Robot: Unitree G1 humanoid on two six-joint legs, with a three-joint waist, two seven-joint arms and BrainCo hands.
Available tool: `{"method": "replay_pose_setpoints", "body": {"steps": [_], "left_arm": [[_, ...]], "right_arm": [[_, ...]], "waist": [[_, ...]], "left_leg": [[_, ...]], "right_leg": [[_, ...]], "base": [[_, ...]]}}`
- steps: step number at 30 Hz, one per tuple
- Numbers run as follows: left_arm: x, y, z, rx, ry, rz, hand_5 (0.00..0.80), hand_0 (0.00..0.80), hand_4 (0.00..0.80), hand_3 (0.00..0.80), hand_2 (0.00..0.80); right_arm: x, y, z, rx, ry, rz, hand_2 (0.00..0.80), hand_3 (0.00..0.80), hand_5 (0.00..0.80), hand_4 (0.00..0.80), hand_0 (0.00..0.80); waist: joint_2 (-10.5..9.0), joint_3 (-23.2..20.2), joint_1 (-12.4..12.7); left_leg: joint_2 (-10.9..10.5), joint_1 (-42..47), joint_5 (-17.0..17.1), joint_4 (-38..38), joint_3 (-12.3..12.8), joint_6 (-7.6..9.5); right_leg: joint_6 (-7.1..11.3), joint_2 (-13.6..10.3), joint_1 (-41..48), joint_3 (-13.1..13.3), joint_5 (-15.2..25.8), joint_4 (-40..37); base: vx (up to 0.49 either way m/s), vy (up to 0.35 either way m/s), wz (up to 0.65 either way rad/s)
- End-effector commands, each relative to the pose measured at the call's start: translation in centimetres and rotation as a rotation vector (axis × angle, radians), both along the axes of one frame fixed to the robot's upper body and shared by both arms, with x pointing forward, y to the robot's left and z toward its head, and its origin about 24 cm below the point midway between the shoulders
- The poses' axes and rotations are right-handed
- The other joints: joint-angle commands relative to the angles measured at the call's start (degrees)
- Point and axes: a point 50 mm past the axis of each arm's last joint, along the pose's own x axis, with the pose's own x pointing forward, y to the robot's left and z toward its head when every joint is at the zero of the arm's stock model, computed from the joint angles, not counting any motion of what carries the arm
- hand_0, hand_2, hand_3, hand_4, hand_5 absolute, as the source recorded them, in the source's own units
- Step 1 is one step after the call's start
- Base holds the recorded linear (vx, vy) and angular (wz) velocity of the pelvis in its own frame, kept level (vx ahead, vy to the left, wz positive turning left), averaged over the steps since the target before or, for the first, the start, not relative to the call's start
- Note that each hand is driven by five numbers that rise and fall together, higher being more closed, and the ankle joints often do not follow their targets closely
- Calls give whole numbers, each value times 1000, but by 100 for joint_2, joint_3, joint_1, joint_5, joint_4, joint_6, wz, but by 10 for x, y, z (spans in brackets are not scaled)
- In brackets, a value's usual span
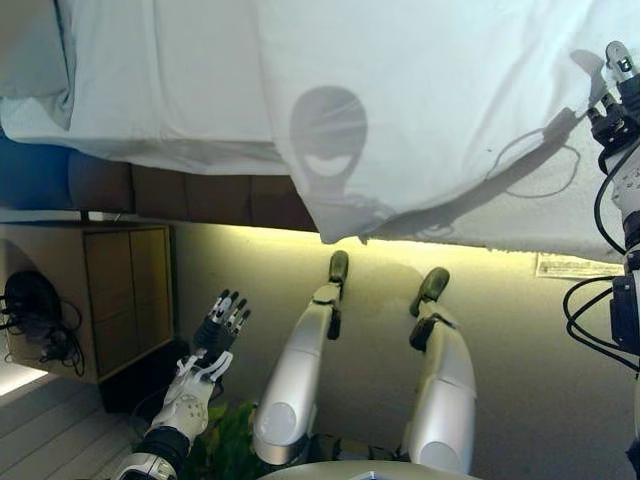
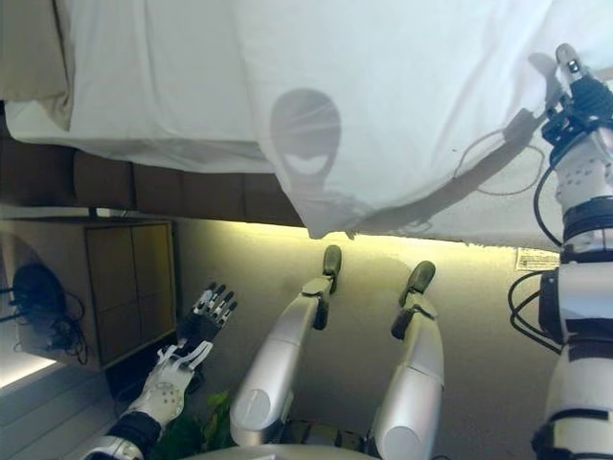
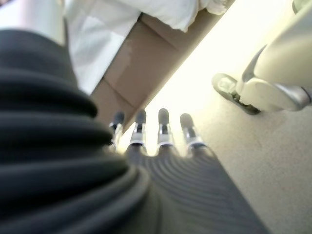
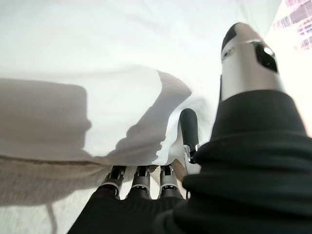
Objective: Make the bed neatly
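Note:
A white duvet (image 1: 430,110) covers the right part of the bed, and its corner hangs over the near edge. Left of it lies a flatter white sheet (image 1: 170,80), with a pillow (image 1: 30,50) at the far left. My right hand (image 1: 612,100) is at the duvet's near edge on the right. In the right wrist view the hand (image 4: 246,63) is open, with its fingers at the duvet's edge. My left hand (image 1: 222,325) is low at the left, away from the bed, open and empty over the floor. Its fingers (image 3: 163,131) are straight.
The bed's brown base (image 1: 200,195) runs under the sheet. A wooden nightstand (image 1: 120,300) stands at the left beside my left hand. A dark device with cables (image 1: 35,300) sits on the nightstand. A green plant (image 1: 225,430) shows at the bottom.

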Motion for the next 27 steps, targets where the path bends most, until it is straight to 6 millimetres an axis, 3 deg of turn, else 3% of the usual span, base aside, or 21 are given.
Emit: {"method": "replay_pose_setpoints", "body": {"steps": [1,10,11,12,27], "left_arm": [[-19,19,0,30,4,5,0,0,0,0,0],[-23,22,2,30,-2,-19,0,0,0,0,0],[-23,22,2,30,-2,-19,0,0,0,0,0],[-24,23,3,31,-5,-21,0,0,0,0,0],[-29,36,4,52,5,-8,0,0,0,0,0]], "right_arm": [[-5,6,54,-96,-149,70,0,0,0,0,0],[0,30,76,-180,-234,172,0,0,0,0,0],[-1,30,78,-209,-241,170,248,248,248,248,248],[-1,36,82,-264,-270,206,800,800,800,800,800],[-6,17,71,-351,-136,154,800,800,800,800,800]], "waist": [[395,-12,211],[426,-12,310],[426,-12,313],[414,-12,324],[382,-12,362]], "left_leg": [[165,21,174,-384,127,-59],[175,98,232,-486,94,-86],[179,112,235,-496,93,-88],[189,141,239,-519,98,-89],[221,144,258,-509,56,-76]], "right_leg": [[170,44,-120,-2,-502,622],[177,5,-43,-78,-542,636],[177,6,-26,-85,-543,628],[180,7,2,-100,-543,618],[198,-34,74,-180,-534,639]], "base": [[2,-11,5],[0,-4,2],[0,0,0],[0,0,0],[6,-17,4]]}}
